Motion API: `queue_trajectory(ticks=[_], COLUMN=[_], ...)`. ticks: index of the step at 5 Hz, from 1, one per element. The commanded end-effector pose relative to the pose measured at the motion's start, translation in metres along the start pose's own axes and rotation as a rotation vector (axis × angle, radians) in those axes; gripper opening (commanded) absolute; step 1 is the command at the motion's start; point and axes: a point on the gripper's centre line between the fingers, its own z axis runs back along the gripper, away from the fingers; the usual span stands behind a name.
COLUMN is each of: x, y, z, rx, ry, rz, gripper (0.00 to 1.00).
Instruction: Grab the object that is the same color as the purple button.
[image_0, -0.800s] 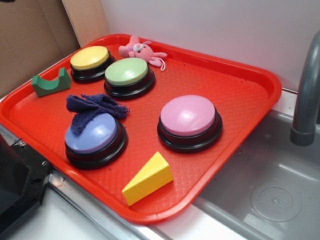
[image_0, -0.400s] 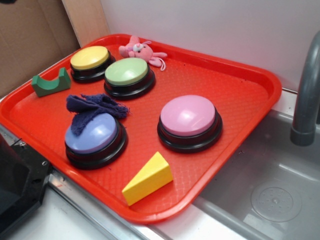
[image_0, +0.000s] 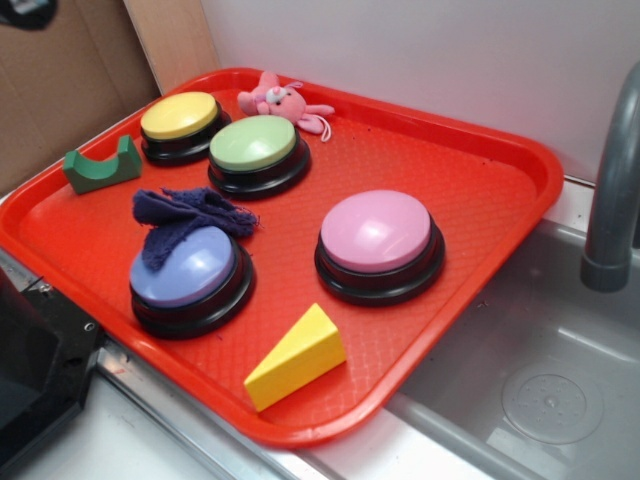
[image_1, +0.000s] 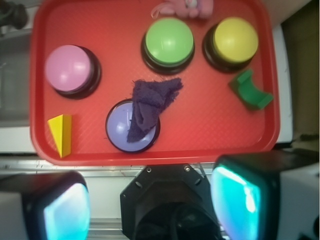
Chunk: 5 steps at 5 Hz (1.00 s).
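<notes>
The dark purple cloth scrap (image_0: 187, 214) lies crumpled on the red tray (image_0: 440, 160), draped partly over the far edge of the purple button (image_0: 186, 272). In the wrist view the cloth (image_1: 150, 101) overlaps the purple button (image_1: 119, 131) from above. My gripper (image_1: 152, 205) hovers high above the tray's near edge, its two teal-padded fingers (image_1: 239, 197) wide apart and empty. In the exterior view only a dark bit of the gripper (image_0: 25, 12) shows at the top left corner.
On the tray stand a pink button (image_0: 378, 235), a green button (image_0: 255, 145) and a yellow button (image_0: 180, 117), with a pink plush bunny (image_0: 278, 100), a green arch block (image_0: 100, 167) and a yellow wedge (image_0: 297, 355). A sink (image_0: 540, 390) and faucet (image_0: 612, 200) lie right.
A dark part of the gripper has come further into the top left corner of the exterior view. Nothing on the tray has moved.
</notes>
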Motion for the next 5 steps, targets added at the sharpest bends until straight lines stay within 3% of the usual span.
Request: queue_trajectory(ticks=[1, 3, 4, 5], x=[0.015, 0.028, 0.032, 0.038], y=[-0.007, 0.0, -0.003, 0.001], z=[-0.046, -0.114, -0.14, -0.154], rx=[0.008, 0.049, 0.063, 0.016], ry=[0.033, 0.102, 0.066, 0.038], rz=[0.14, 0.357, 0.431, 0.501], gripper=[1.0, 1.0, 1.0, 1.0])
